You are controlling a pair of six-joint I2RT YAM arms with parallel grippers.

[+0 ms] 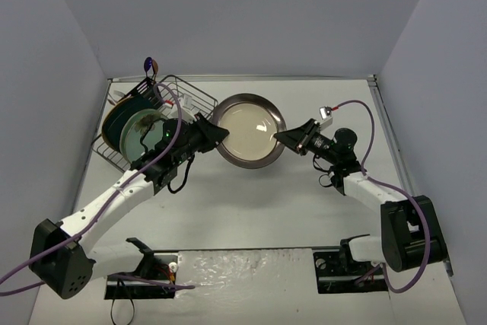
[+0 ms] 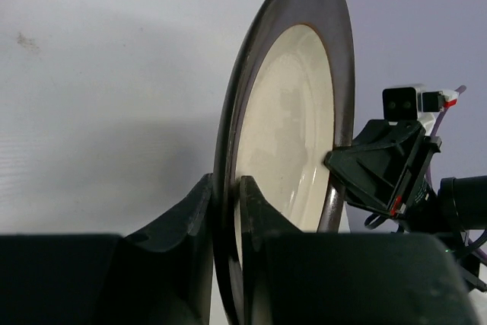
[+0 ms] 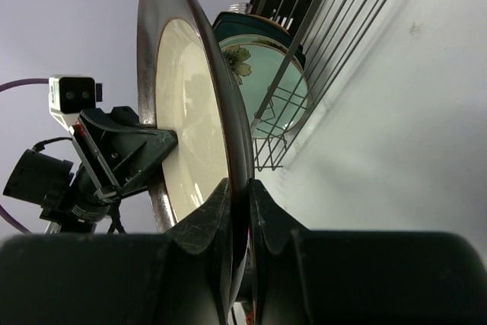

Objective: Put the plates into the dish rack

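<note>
Top external gives you the layout: a dark-rimmed cream plate [image 1: 247, 131] faces up just right of the dish rack [image 1: 190, 95], with your left fingers [image 1: 214, 133] at its left rim and your right fingers [image 1: 288, 137] at its right rim. Whether it is clear of the table [image 1: 304, 211] you cannot tell from above. A dark teal plate [image 1: 116, 116] and a pale green plate [image 1: 141, 133] stand in the rack. Left wrist shows what the overhead cannot: the left fingers [image 2: 199, 207] are clamped on the rim, one on each face, with the right fingers holding the far edge. Right wrist shows the right fingers [image 3: 209, 215] pinched on the rim the same way. Here you also see the flower on the pale green plate [image 3: 270, 74] behind the rack's wires.
</note>
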